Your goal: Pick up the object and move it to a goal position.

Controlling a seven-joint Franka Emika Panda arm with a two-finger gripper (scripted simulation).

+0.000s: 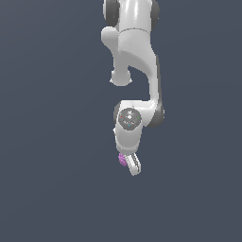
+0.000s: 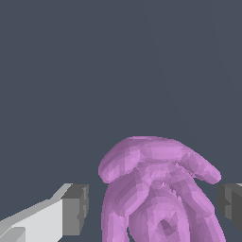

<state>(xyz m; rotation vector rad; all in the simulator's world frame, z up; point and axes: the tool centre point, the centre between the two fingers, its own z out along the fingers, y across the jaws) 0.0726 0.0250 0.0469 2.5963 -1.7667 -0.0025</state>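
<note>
Straddling the object, fingers not yet closed on it.
Exterior view: I'm hanging my gripper (image 1: 131, 165) low, object (image 1: 122, 159) tucked beside the fingers. Wrist view: the object (image 2: 158, 194) is sitting between my pads (image 2: 75, 209), gaps both sides, so I'm open, gripping nothing; I should centre before squeezing evenly.

The pink-purple object (image 2: 158, 194) fills most of the space between the jaws, with a narrow gap showing on each side of it in the wrist view, and plain dark surface lies beyond it.
</note>
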